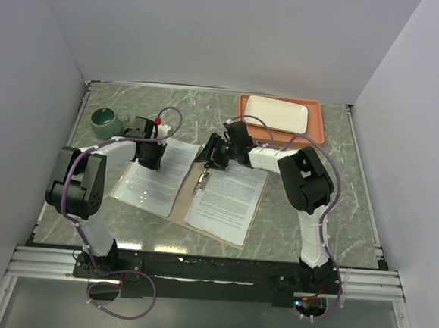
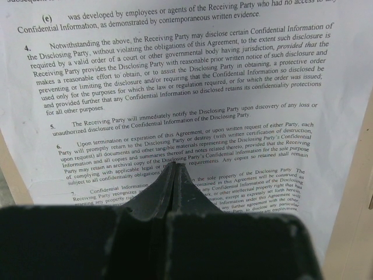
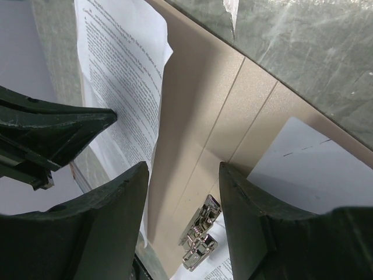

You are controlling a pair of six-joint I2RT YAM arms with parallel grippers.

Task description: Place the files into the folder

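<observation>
The brown folder [image 1: 176,206] lies open and flat in the middle of the table [image 1: 337,211]. The files are two white sheets full of small black words, and both lie on the open folder. The left sheet [image 1: 157,178] is on the left half and has shiny spots on it. The right sheet [image 1: 228,199] is on the right half. A strip of bare brown folder shows between them, and a little silver clip [image 1: 201,179] sits on that strip, just beside the right sheet. The left gripper [image 2: 176,172] has its two fingers pressed together, with nothing between them. Its tip points down at the far part of the left sheet and seems to touch the paper. The right gripper [image 3: 183,169] has its fingers apart, and nothing is between them. It hangs over the far edge of the folder, near the middle fold, close to the left gripper. In the right wrist view the brown fold and the clip show in the gap between its fingers. A green bowl [image 1: 105,121] sits at the far left of the table. An orange tray [image 1: 317,130] sits at the far right, close behind the folder's right half, with a white plate [image 1: 277,113] on it.
</observation>
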